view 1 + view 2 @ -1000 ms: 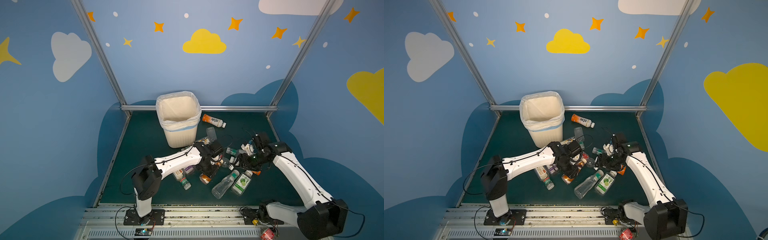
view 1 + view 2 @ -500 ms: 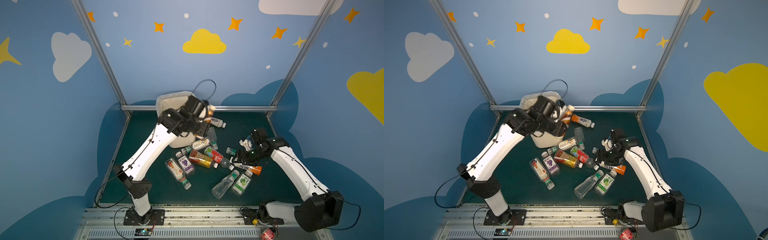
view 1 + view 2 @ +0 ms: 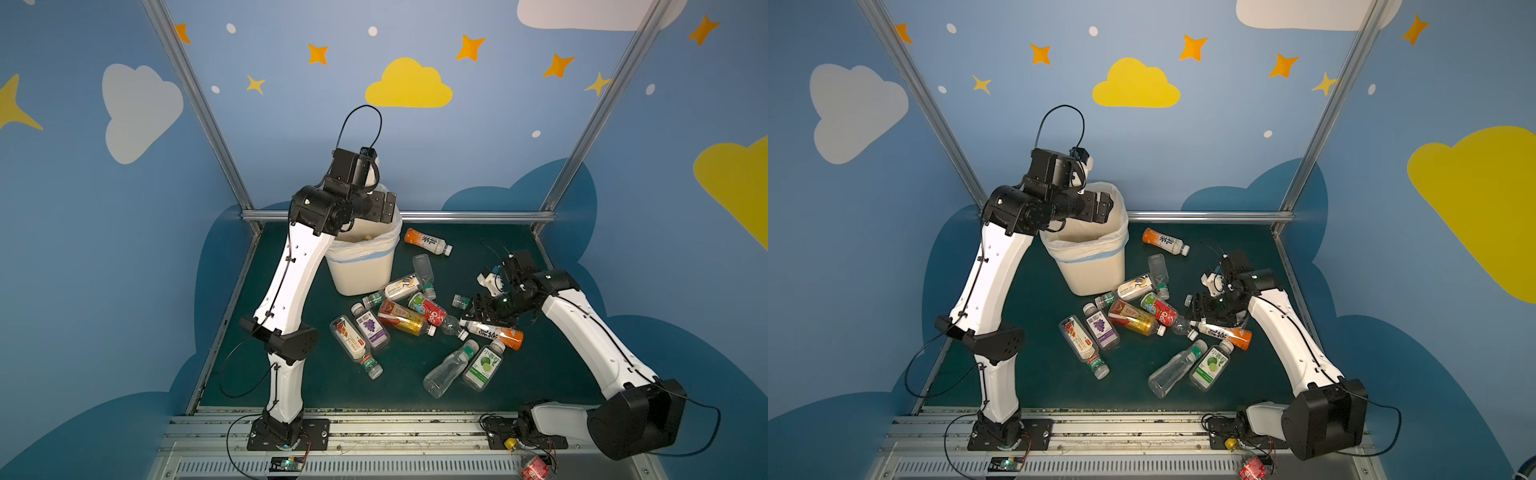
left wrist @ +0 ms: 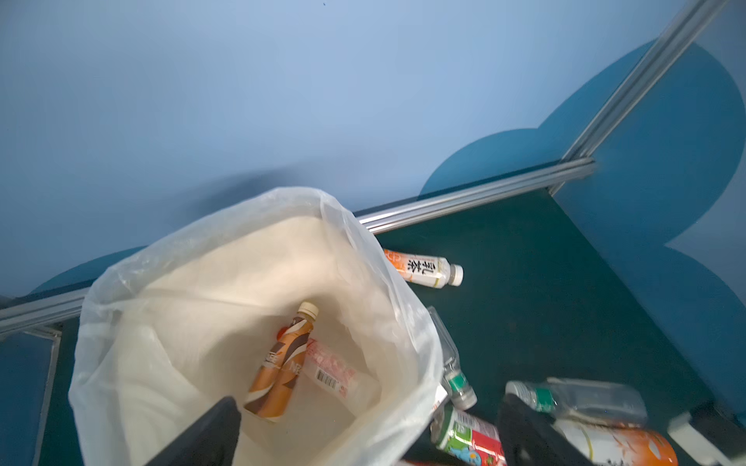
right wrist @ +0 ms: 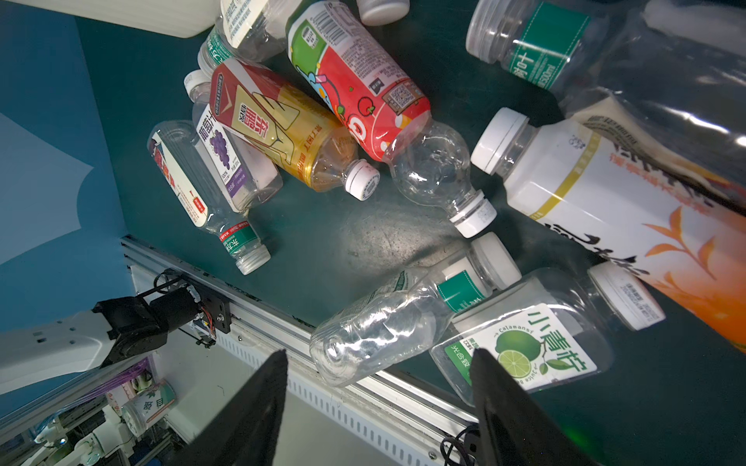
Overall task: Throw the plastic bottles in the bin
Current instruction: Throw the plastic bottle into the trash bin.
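Left gripper (image 4: 367,399): spread wide and empty, hanging over the bin's mouth at upper centre in both top views.
Bin (image 3: 361,274): upright. A brown-label bottle (image 4: 282,363) lies inside, across a clear one.
Right gripper (image 5: 377,353): jaws partly apart with nothing between them, low over the right edge of the pile.
Plastic bottles (image 3: 401,318): about a dozen lie on the green mat (image 3: 332,395), lower right of the bin. One orange bottle (image 3: 428,241) lies alone near the back rail.
Closest to the tips: the clear green-band bottle (image 5: 387,327) and the lime-label bottle (image 5: 524,355), side by side.
Under the wrist: the orange tea bottle (image 3: 494,332), long axis left to right in frame, white cap to the left.
Nearer arm: the right, by far. The left is well apart, up and left of the pile.
Judgement: the right gripper probably picks next. I cannot tell which bottle.
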### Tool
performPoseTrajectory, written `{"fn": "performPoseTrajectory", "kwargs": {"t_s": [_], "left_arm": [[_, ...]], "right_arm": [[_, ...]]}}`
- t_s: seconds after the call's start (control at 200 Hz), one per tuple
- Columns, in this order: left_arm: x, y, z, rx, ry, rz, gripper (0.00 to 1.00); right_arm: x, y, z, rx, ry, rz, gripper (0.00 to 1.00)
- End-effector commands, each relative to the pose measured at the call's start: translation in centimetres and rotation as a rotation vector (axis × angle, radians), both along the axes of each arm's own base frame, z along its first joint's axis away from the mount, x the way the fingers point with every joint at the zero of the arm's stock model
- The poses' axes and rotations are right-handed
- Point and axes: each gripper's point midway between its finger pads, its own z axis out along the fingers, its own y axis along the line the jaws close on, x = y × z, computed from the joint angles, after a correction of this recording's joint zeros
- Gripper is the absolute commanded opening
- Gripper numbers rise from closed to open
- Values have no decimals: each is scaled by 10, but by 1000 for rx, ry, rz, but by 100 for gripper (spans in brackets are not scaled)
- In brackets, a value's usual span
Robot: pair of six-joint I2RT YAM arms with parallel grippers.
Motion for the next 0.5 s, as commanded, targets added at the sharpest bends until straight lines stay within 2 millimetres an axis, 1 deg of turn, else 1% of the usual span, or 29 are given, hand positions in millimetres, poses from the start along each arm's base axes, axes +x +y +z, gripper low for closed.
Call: {"fn": "performPoseTrajectory", "kwargs": {"t_s": [0.0, 0.06, 0.1, 0.135, 0.14, 0.195, 0.2, 0.265, 0.365, 0.426, 0.496], "left_arm": [[-48, 33, 33, -57, -38, 82, 100], [-64, 49, 30, -117, -13, 138, 99], [-75, 63, 26, -162, 6, 192, 99], [-83, 74, 14, -192, 45, 233, 99], [-85, 77, 15, -202, 42, 241, 99], [-101, 98, -6, -237, 103, 321, 99], [-104, 100, -5, -245, 101, 327, 99], [-124, 119, -35, -270, 178, 406, 99], [-155, 137, -78, -281, 288, 491, 100], [-173, 147, -98, -291, 330, 541, 100], [-190, 155, -124, -320, 368, 601, 100]], "right_arm": [[2, 1, -3, 3, 3, -1, 73], [5, 4, -2, 2, -1, 10, 72], [6, 5, 0, -1, -4, 19, 72], [7, 7, 2, -4, -10, 29, 72], [7, 8, 2, -5, -11, 32, 72], [8, 12, 4, -9, -25, 55, 72], [8, 13, 4, -9, -26, 58, 72], [8, 20, 5, -10, -47, 92, 72], [7, 33, 4, -9, -65, 145, 72], [6, 41, 3, -9, -64, 167, 72], [8, 50, 2, -4, -66, 184, 72]]}}
